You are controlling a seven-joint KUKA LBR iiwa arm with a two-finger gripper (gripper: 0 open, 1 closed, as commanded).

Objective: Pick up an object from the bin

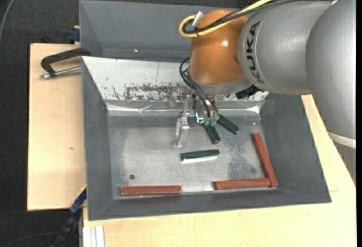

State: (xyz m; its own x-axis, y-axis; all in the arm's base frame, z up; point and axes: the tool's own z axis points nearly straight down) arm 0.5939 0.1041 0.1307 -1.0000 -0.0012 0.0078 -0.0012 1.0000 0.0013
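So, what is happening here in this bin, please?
A KUKA arm reaches in from the right, and its gripper is low over the middle of the grey bin, close to the back wall. A short dark bar lies on the floor just in front of it, apart from it. Three reddish-brown bars lie along the near and right edges. I cannot tell whether anything is held yet.

Grey bin, dark speckles up at twelve o'clock. Red-brown bar at seven, dark green stick dead centre.
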